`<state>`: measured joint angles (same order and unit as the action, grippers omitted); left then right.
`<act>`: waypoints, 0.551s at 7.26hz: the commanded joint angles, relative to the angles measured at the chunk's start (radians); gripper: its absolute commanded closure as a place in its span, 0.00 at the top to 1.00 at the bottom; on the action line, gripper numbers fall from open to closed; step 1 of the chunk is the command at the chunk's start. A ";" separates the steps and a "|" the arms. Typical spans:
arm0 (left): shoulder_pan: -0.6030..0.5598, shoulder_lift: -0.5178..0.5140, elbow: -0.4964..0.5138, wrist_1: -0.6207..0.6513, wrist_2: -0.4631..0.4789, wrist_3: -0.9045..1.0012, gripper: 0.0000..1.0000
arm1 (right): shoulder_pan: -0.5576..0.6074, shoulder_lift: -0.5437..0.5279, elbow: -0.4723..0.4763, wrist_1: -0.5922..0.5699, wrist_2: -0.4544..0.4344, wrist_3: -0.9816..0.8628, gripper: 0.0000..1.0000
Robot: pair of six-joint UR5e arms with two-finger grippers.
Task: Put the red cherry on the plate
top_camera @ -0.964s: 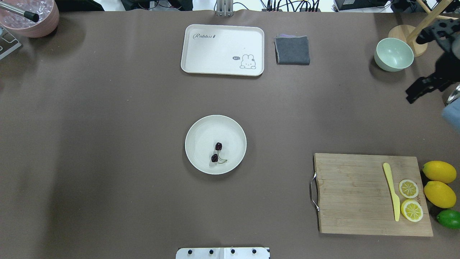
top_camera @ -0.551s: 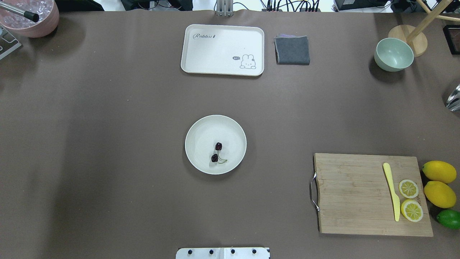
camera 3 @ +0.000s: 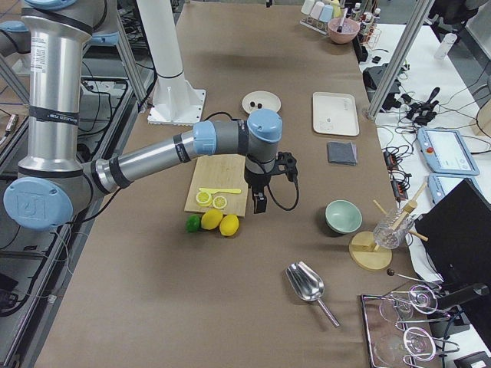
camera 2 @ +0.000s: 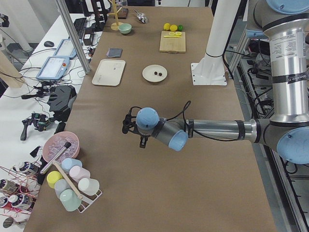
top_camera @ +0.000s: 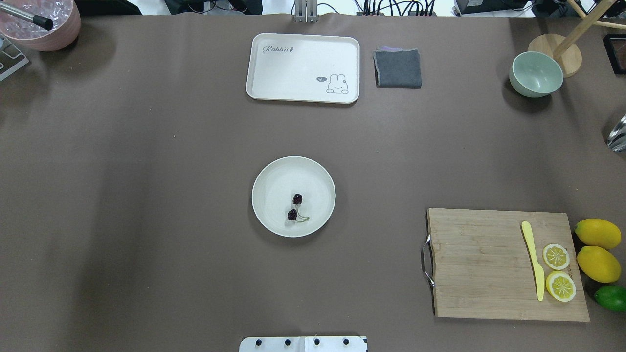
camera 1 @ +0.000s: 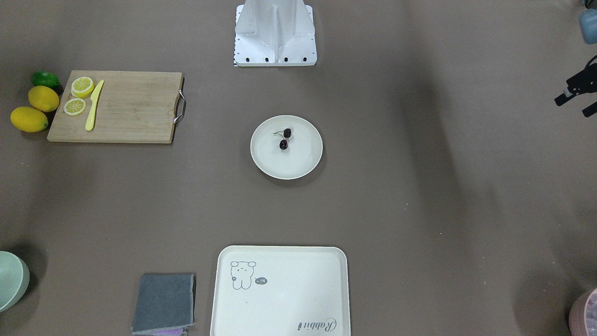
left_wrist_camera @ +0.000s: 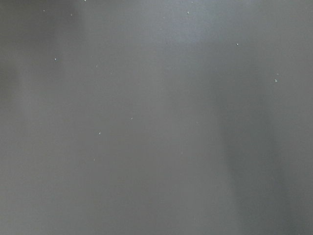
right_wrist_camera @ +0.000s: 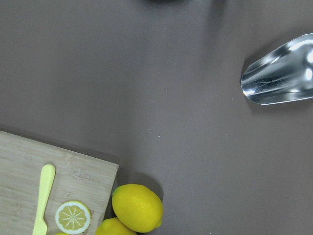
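Note:
The red cherry [top_camera: 295, 207], a pair of tiny dark fruits on thin stems, lies inside the round cream plate [top_camera: 274, 176] at the table's middle; the front-facing view shows the cherry [camera 1: 285, 138] on the plate [camera 1: 298, 165] too. Nothing is near the plate. My left gripper [camera 1: 572, 105] hangs at the table's left end, far from the plate, its two black fingers apart and empty. My right gripper [camera 3: 258, 201] shows only in the exterior right view, over the table beside the lemons; it is open.
A rabbit tray [top_camera: 303, 68], a grey cloth [top_camera: 397, 68] and a green bowl [top_camera: 536, 73] line the far side. A cutting board [top_camera: 484, 264] with a yellow knife and lemon slices sits front right, beside lemons [top_camera: 597, 233]. A metal scoop [right_wrist_camera: 279, 73] lies nearby.
The right gripper, at the overhead view's right edge a second ago, has left that view. The cherry and plate have not moved.

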<state>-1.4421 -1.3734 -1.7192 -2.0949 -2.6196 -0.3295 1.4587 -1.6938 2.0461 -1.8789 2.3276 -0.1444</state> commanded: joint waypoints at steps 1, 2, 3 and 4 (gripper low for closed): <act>-0.053 0.068 0.007 0.001 0.004 0.038 0.99 | 0.089 0.005 -0.075 -0.002 0.058 -0.209 1.00; -0.070 0.104 0.036 0.000 0.039 0.126 0.99 | 0.091 0.015 -0.113 0.003 0.052 -0.218 1.00; -0.119 0.117 0.059 0.001 0.038 0.200 0.99 | 0.091 0.019 -0.133 0.003 0.053 -0.239 1.00; -0.129 0.138 0.059 0.001 0.038 0.204 0.99 | 0.094 0.007 -0.147 0.003 0.056 -0.282 1.00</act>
<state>-1.5441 -1.2613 -1.6709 -2.0943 -2.5853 -0.1638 1.5477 -1.6807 1.9226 -1.8766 2.3805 -0.3801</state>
